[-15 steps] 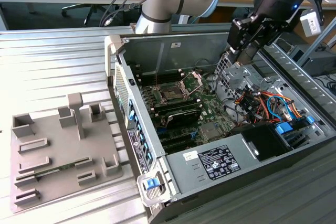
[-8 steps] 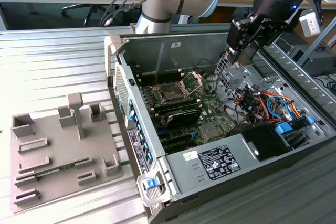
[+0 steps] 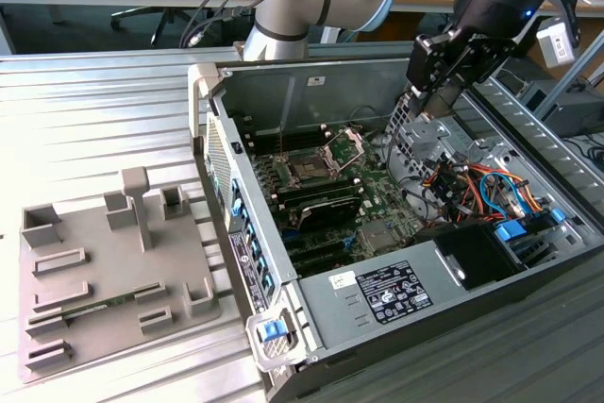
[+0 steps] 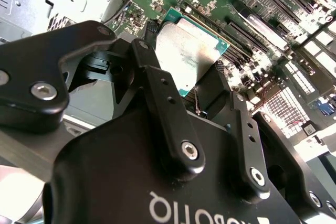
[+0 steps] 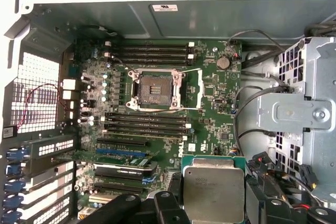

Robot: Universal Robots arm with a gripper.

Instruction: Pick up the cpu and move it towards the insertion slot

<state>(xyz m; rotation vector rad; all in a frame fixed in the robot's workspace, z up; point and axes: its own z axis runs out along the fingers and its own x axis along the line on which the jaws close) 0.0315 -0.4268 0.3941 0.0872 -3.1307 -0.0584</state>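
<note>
Gripper (image 3: 436, 112) closed on cpu (image 4: 189, 56), fingers (image 4: 163, 108) clamping its edges; cpu also seen in first wrist view (image 5: 214, 190). Held in air above open computer case (image 3: 283, 82), over motherboard. Insertion slot (image 5: 156, 90) open, frame raised, well apart from cpu. Grey tray (image 3: 85, 318) on table, exterior view's left.

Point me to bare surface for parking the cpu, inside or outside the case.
Free: ribbed metal table beyond the grey tray, at the exterior view's left. Inside the case it is crowded: memory slots flank the insertion slot, cables fill the drive side. The gripper holds the cpu above the board.
</note>
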